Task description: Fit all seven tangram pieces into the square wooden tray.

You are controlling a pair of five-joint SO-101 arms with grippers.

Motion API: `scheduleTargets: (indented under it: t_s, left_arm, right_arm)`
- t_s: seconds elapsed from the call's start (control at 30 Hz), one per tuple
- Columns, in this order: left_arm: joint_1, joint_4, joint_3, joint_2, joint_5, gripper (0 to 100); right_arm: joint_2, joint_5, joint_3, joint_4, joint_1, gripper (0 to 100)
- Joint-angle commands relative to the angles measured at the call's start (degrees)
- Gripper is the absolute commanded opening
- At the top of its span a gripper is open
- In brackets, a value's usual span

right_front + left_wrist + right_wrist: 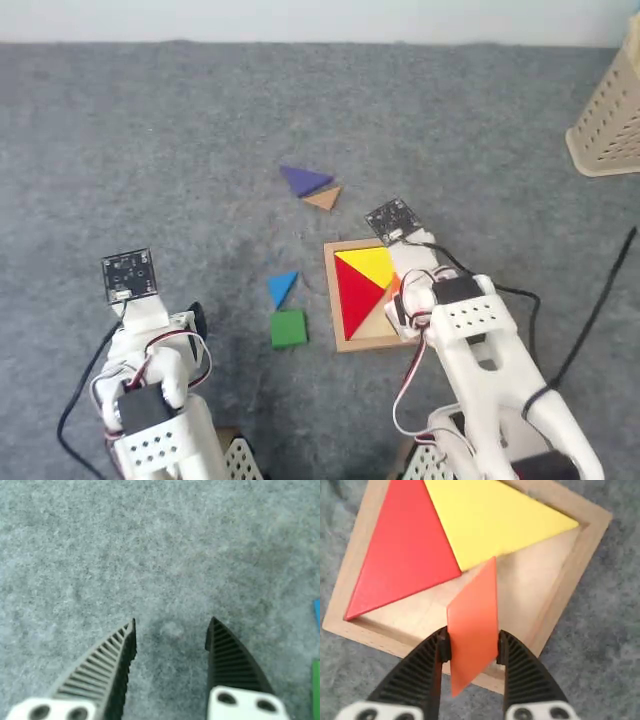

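The square wooden tray (pixel 334 296) (pixel 580 555) lies right of centre and holds a red triangle (pixel 352 292) (pixel 402 550) and a yellow triangle (pixel 370 264) (pixel 490 515). My right gripper (pixel 470 647) (pixel 398 298) is shut on an orange parallelogram (pixel 472 625) held over the tray's bare wood. Outside the tray lie a blue triangle (pixel 282 287), a green square (pixel 288 328), a purple triangle (pixel 303 179) and a tan triangle (pixel 323 198). My left gripper (pixel 170 637) (pixel 196 322) is open over bare carpet, left of the green square.
Grey carpet (pixel 150 150) covers the table. A beige slatted basket (pixel 612 110) stands at the far right edge. A black cable (pixel 590 320) runs beside the right arm. Slivers of the blue piece (pixel 317 614) and the green piece (pixel 316 690) show at the left wrist view's edge.
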Motion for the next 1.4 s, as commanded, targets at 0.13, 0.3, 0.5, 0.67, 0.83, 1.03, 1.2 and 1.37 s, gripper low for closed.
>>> scheduleTargets:
  t_s: [0.13,0.3,0.5,0.67,0.83,1.03,1.2,1.37]
  left_arm:
    - [-0.26,0.18,-0.75,-1.14,-0.35,22]
    - [-0.26,0.18,-0.75,-1.14,-0.35,22]
    - [-0.26,0.18,-0.75,-1.14,-0.35,22]
    - [-0.26,0.18,-0.75,-1.14,-0.35,22]
    - [-0.26,0.18,-0.75,-1.14,-0.35,22]
    - [-0.26,0.18,-0.75,-1.14,-0.35,22]
    - [-0.26,0.18,-0.75,-1.14,-0.35,22]
    - [-0.26,0.18,-0.75,-1.14,-0.35,22]
  right_arm:
    - [-3.21,21.36,-0.97,-1.80,-0.40,0.9]
    - [-3.21,44.31,-1.49,3.56,-2.51,0.9]
    - [-3.03,53.98,-2.20,5.93,-6.46,0.9]
    - [-2.59,54.07,-4.75,5.93,-9.71,0.9]
    - [-2.59,48.62,-7.56,5.93,-10.59,0.9]
    - [-2.59,47.21,-8.35,6.02,-10.68,0.9]
    - [-2.59,45.19,-8.44,5.85,-10.68,0.7]
    - [-2.51,31.12,-8.35,0.22,-10.59,0.8]
